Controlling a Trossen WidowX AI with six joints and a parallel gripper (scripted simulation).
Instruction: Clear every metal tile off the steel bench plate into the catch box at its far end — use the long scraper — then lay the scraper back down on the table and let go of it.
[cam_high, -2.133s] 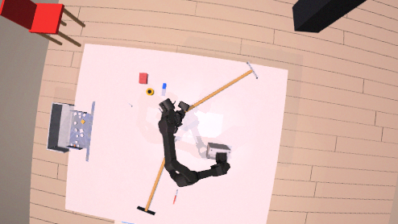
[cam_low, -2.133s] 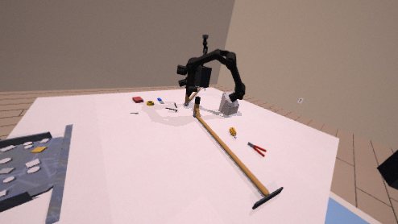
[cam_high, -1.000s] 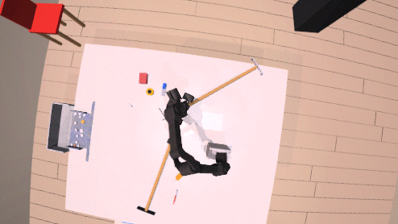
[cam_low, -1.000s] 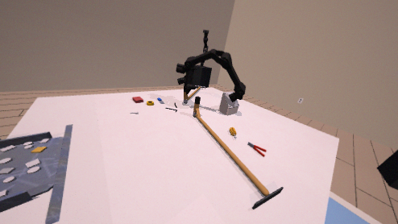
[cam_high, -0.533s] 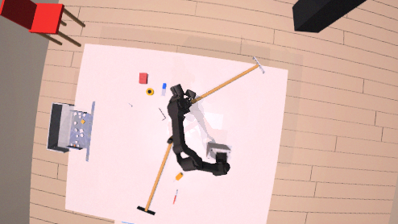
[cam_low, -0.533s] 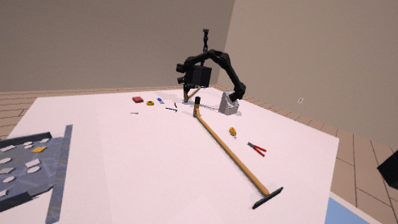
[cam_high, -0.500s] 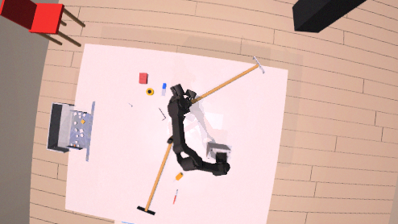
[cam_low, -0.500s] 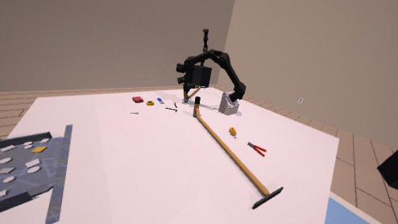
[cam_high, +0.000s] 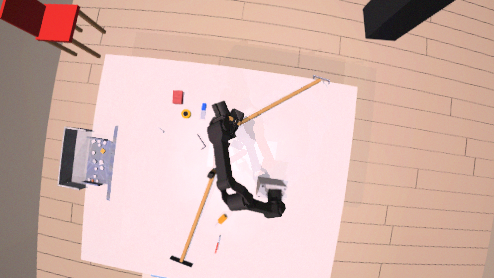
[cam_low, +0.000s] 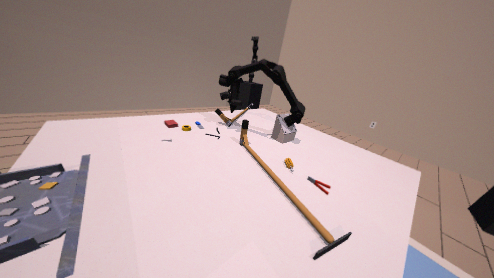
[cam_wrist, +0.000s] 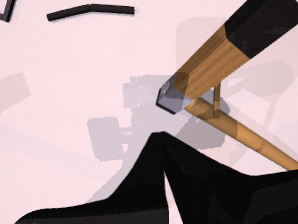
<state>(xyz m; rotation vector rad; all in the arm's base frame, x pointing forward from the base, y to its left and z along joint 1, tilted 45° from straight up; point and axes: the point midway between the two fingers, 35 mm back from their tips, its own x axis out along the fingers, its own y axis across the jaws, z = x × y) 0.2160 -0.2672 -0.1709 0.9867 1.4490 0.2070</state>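
My gripper (cam_low: 233, 108) (cam_wrist: 158, 138) is shut and empty, above the table beside the raised grip of one long wooden tool (cam_high: 280, 104) (cam_wrist: 250, 137). That grip (cam_low: 218, 113) (cam_wrist: 210, 65) leans over, with a black end; the tool's thin metallic head (cam_high: 321, 79) lies at the back right table edge. A second long wooden tool (cam_high: 197, 220) (cam_low: 285, 187) has a flat black blade (cam_high: 181, 261) (cam_low: 332, 245) and an upright grip (cam_low: 245, 131). Pale tiles (cam_high: 101, 162) (cam_low: 41, 202) and a yellow tile (cam_high: 103, 150) (cam_low: 48, 185) lie on the steel plate (cam_low: 74, 220). The catch box (cam_high: 75, 157) stands at its far end.
A red block (cam_high: 177, 97) (cam_low: 171, 123), yellow ring (cam_high: 186, 114) (cam_low: 186, 128) and blue-ended item (cam_high: 204, 107) lie left of the gripper. A bent black rod (cam_high: 201, 141) lies nearer the plate. An orange item (cam_high: 222, 218) (cam_low: 289, 163) and red-handled pliers (cam_low: 320, 185) lie near the bladed tool.
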